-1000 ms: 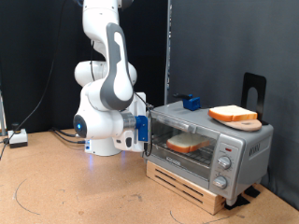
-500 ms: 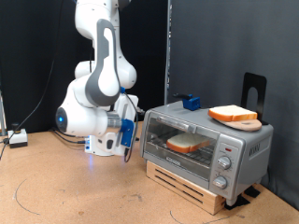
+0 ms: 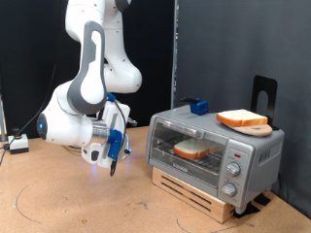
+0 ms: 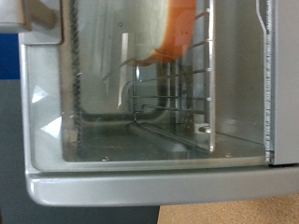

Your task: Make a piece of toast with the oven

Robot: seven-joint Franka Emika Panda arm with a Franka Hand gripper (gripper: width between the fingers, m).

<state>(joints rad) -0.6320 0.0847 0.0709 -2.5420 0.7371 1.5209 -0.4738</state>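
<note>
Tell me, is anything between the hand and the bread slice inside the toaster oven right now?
Yes. The toaster oven has its glass door shut, and the bread slice lies behind it on the wire rack. The hand hangs off to the exterior view's left of the oven, apart from it, holding nothing visible.

I find no legible text, brand, number or sign in either view. On the oven [image 3: 215, 151] in the exterior view, the control panel around the two knobs [image 3: 233, 169] carries small dark markings, but they are too small and blurred for me to read. The oven's upper right corner shows a faint mark I cannot make out. The wrist view shows only the oven's glass door and interior rack at close range, with a strip of tiny lettering down the right side, too small to read.
</note>
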